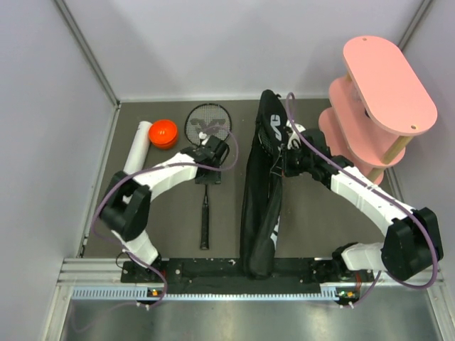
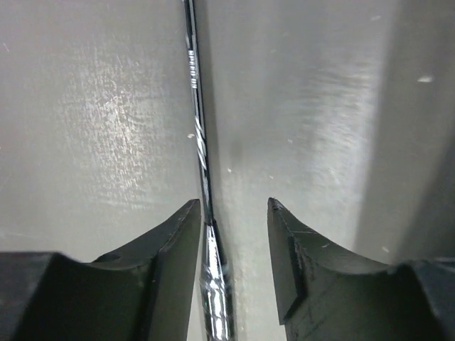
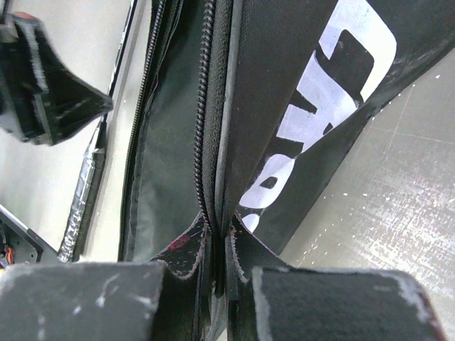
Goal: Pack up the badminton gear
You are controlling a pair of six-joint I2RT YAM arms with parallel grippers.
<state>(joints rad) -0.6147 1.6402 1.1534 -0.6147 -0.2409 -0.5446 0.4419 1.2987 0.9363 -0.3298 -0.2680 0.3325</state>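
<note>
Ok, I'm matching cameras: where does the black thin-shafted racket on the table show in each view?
Top external: black thin-shafted racket left of centre, head far, handle near.
Left wrist: racket shaft runs top to bottom, between the fingers of the open left gripper.
Right wrist: thin shaft along the left edge, beside the black racket-shaped bag.
Shared landmark: the left gripper over its shaft.
</note>
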